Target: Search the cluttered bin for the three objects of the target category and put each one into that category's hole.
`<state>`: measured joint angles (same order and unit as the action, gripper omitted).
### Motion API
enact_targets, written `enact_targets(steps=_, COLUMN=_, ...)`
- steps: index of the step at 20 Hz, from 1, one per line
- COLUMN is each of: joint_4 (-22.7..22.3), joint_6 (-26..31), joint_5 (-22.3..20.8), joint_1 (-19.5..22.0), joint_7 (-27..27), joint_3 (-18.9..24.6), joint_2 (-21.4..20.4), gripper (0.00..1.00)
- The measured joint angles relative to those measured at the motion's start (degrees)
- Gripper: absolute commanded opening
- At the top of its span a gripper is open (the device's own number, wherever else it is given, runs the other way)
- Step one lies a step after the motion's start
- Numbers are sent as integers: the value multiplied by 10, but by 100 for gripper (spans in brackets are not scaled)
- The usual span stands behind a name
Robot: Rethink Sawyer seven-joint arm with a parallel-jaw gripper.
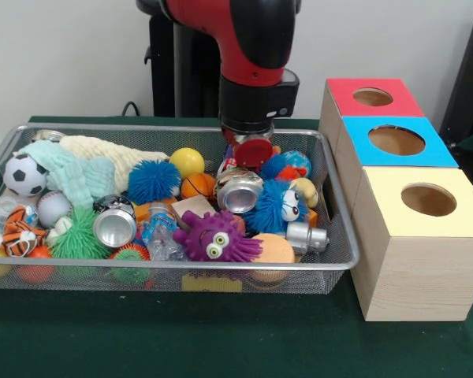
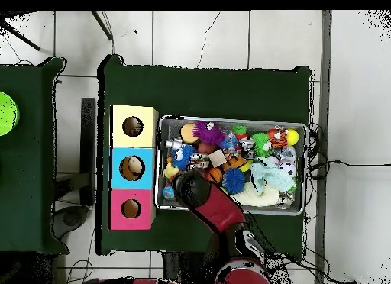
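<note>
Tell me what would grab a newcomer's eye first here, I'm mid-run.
The wire bin packed with bright toys, above all the purple googly-eyed fuzzy creature at its front and the crushed silver can mid-bin. The red and black arm drops straight into the bin's back right. Beside the bin stand three wooden boxes with holes: red, blue, yellow.

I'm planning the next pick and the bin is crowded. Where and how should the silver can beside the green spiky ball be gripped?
Judging by its pose, grip the silver can across its rim, coming from above: its closed base tilts toward the camera, and the green spiky ball crowds one side.
</note>
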<state>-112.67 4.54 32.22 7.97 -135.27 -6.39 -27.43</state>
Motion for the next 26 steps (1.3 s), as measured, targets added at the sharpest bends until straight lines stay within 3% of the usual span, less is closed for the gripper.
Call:
enact_targets(steps=7, joint_4=6, joint_6=27, joint_5=22, joint_1=-14, joint_7=0, joint_3=-9, joint_2=-16, gripper=0)
enact_targets(steps=26, joint_4=122, joint_6=31, joint_5=21, joint_1=-12, joint_7=0, joint_3=-12, joint_2=-18, gripper=0)
